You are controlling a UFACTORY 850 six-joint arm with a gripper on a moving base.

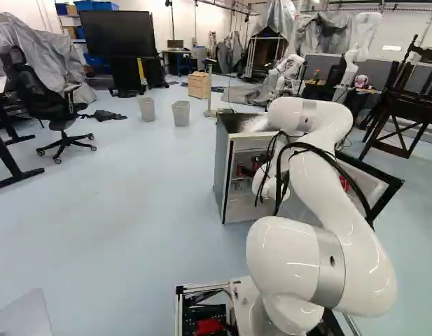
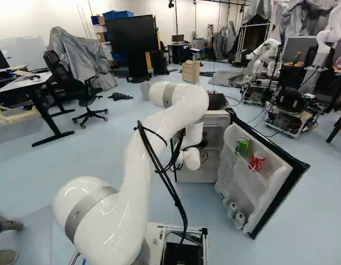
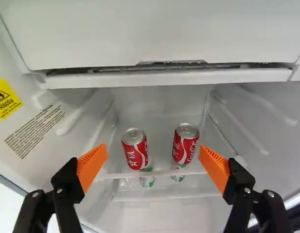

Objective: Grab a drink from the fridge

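the arm (image 2: 123, 210), left of centre in the right base view, reaches toward the open fridge (image 1: 221, 164), which stands right of the middle in the left base view. its door (image 2: 264, 193), at the right of the right base view, hangs wide, with a green can (image 2: 242, 146) and a door can (image 2: 257, 161) in its rack. in the wrist view the gripper (image 3: 153, 149) is spread wide and holds nothing. ahead of it, on the shelf (image 3: 159, 173), stand two red cans, both upright: the first can (image 3: 134, 153), on the side of the yellow label (image 3: 6, 99), and the second can (image 3: 185, 148) beside it, a gap between them. both lie within the span of the fingers, so the approach probably needs a sideways shift to centre on one, then an advance, with the pads closing across its upright axis; the inner finger must fit that gap or it may knock the neighbour
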